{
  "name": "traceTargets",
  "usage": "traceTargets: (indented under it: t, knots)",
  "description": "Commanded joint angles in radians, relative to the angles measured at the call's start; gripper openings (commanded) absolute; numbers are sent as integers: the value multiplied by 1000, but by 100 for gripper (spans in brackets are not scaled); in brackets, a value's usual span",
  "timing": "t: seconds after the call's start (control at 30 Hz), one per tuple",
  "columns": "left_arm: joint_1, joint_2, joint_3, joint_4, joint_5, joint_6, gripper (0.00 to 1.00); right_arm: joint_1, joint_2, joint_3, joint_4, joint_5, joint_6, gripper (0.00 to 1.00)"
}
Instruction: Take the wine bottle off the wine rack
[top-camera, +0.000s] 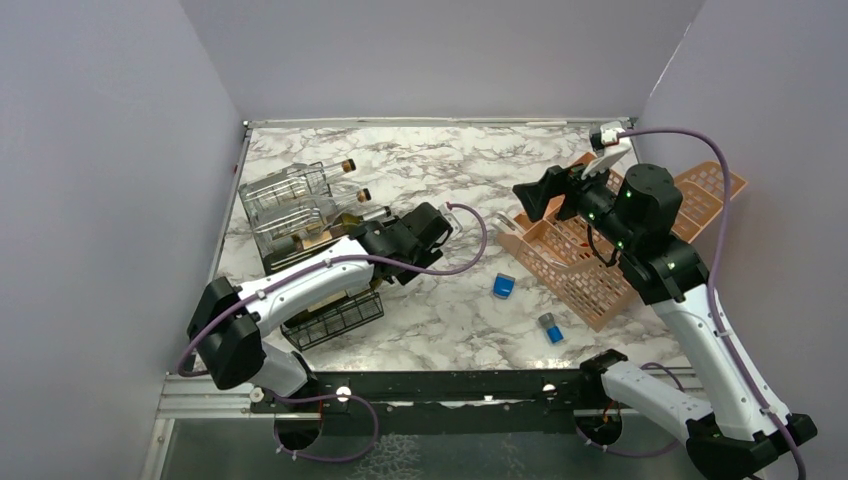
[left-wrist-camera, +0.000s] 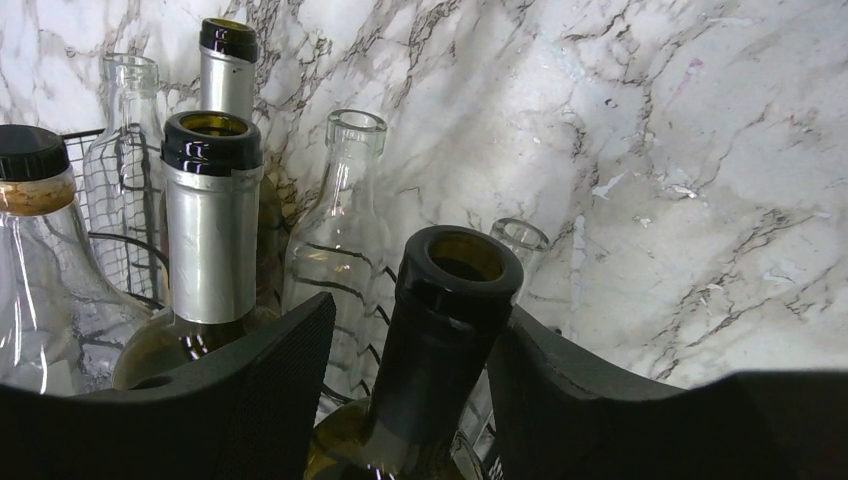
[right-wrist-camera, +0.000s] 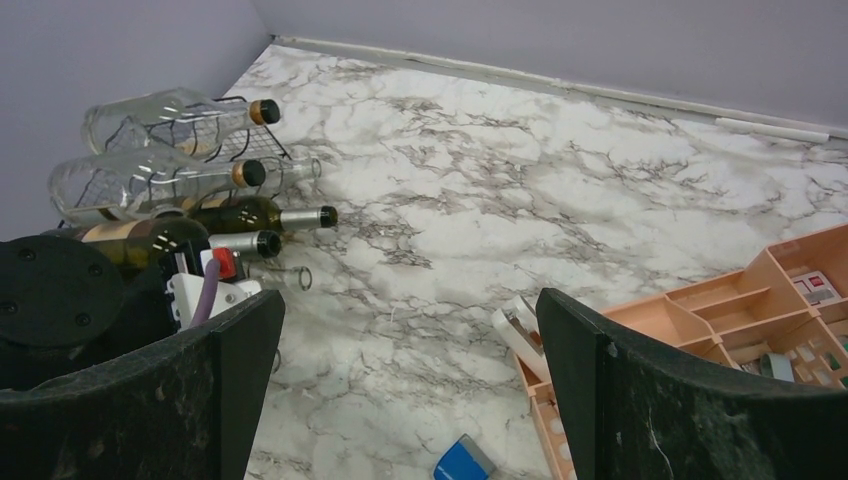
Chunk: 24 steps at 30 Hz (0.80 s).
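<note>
Wine bottle (left-wrist-camera: 452, 330), dark-necked and uncorked, lies in the wine rack (top-camera: 262, 205) at the left rear of the table (top-camera: 450, 160), mouth toward the left gripper (left-wrist-camera: 420, 305). A foil-necked bottle (left-wrist-camera: 210, 230) and clear bottles (left-wrist-camera: 345, 220) lie just beside it.

Left gripper: jaws partly open astride the neck. One pad is at or against the lip and the other shows a gap, so nothing is judged held yet.

Handling, as judged: rigid glass, smooth and slippery, breakable, weighty at the body end. The best hold is the neck just under the flared lip, which should check slipping. A straight pull along the slot avoids knocking the neighbours.

Not established: the bottle's body is cut off in the left wrist view, so fill level and slot are unknown. From above, the arm covers it and part of a second wire basket (top-camera: 335, 318).

Right gripper (right-wrist-camera: 410, 385): jaws wide, empty, raised beside the orange organizer (top-camera: 580, 270).
</note>
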Motion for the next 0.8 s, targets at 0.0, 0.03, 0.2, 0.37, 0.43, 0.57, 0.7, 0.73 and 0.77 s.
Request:
traceTargets:
  t: [0.0,0.03,0.2,0.37,0.43,0.57,0.7,0.73,0.77]
  knots:
    - [-14,21,-18,33,-80,22,60,-6,-21,-12,27,11,-10,100]
    - [-17,24,-18,34,-77,21,61,-5,-24,-13,27,14,-10,100]
    - [-25,38,-26,35,-92,22,62,-5,-28,-21,29,16,-10,100]
    - [-36,41,-27,33,-104,18,58,-5,-30,-24,27,18,-9,100]
    - [-39,37,-25,32,-113,19,54,-5,-31,-27,27,21,-9,100]
    - [-48,21,-7,24,-136,15,49,-5,-31,-27,27,22,-7,100]
    - [-59,-6,15,17,-169,6,47,-5,-27,-27,28,21,-3,100]
    - [-63,-13,23,15,-177,4,47,-4,-26,-27,30,21,-1,100]
    - [-66,-22,31,12,-181,3,45,-5,-25,-28,30,19,-1,100]
